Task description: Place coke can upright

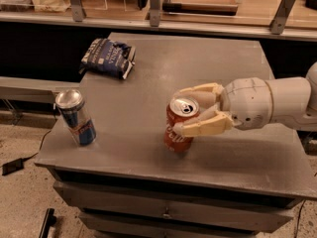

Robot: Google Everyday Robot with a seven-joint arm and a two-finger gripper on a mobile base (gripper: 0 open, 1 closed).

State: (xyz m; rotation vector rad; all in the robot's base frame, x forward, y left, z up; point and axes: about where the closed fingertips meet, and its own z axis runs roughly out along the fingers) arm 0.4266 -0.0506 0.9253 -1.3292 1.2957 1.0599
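Camera view shows you at the set-down step: the gripper (177, 111) sits over the right-centre of the surface (208, 58), reaching in from the right on its white arm (270, 103). Its jaws are opening around the coke can (177, 142), one cream finger on the far side near the rim and the other across the near side just below the top. The can stands nearly upright with its silver lid and pull tab facing up. It leans a little, and its base looks to be at the surface or a hair above it; you cannot tell which from here. In my judgement your next move is to settle the base flat, square off that lean, then finish parting the jaws evenly and back away without brushing the can. It is thin, smooth red aluminium, a round body that will slip or tip if one finger drags. The surface is flat, matte grey and gives a steady footing. Well apart to the left stands a taller blue-and-silver can (75, 117) near the edge, and a crinkled dark snack bag (107, 57) lies at the back left.
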